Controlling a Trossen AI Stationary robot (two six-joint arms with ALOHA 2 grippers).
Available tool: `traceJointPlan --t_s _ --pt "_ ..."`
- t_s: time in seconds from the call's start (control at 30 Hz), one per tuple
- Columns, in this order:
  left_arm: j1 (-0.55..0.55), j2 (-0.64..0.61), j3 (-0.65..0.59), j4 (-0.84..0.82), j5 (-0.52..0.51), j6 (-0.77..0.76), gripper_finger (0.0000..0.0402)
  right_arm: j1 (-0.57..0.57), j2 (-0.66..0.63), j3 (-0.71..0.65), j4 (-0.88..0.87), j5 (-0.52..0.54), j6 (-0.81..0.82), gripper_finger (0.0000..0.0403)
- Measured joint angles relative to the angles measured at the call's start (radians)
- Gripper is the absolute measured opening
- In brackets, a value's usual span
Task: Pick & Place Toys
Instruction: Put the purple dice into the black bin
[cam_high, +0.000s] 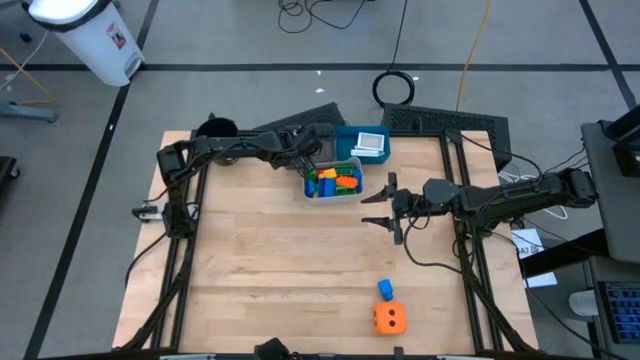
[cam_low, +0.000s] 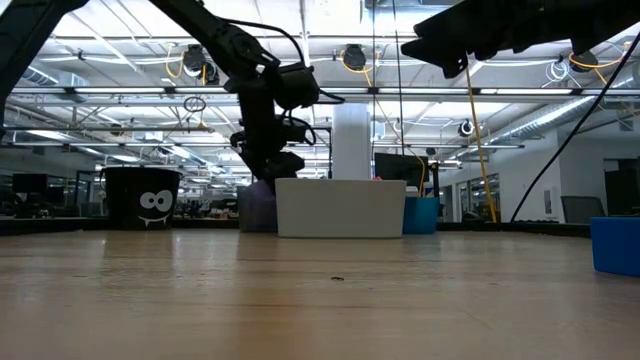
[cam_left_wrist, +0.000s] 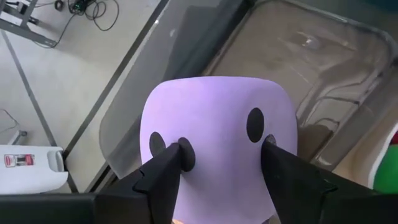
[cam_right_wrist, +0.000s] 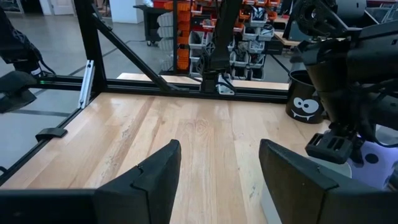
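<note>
The grey bin (cam_high: 322, 190) near the table's far edge serves as reference. It holds a heap of building blocks (cam_high: 334, 181) in orange, blue, green, yellow and red.

The left gripper (cam_high: 303, 163) sits at the bin's far left corner, over its rim. In the left wrist view its fingers (cam_left_wrist: 163, 172) stand partly apart and clamp a purple die (cam_left_wrist: 217, 140) with dark pips, one pad on each side face. The low view shows the die (cam_low: 257, 208) hanging low just beside the bin's white wall (cam_low: 340, 208).

The right gripper (cam_high: 388, 208) hovers to the bin's right, a little nearer the table's front, raised above the wood. Its fingers (cam_right_wrist: 155, 174) are parted and empty; bare tabletop shows between them.

A blue bin (cam_high: 363, 144) touches the grey bin's far right side and carries white cards (cam_high: 371, 143). A black cup (cam_high: 215, 128) stands well left of the grey bin at the table's far edge.

An orange die (cam_high: 390, 318) lies well apart from the grey bin, near the front edge, with a small blue block (cam_high: 385, 289) just beside it on the bin's side.
</note>
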Motion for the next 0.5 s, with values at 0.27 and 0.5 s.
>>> traceJointPlan --t_s 0.27,0.5 --pt "-0.001 0.0 0.0 -0.015 0.006 0.007 0.0269 0.0 0.0 0.0 -0.007 0.0 0.0 0.021" --pt "-0.025 -0.016 0.0 -0.036 0.02 0.025 0.031 0.0 0.0 0.0 -0.005 0.03 0.003 0.0213"
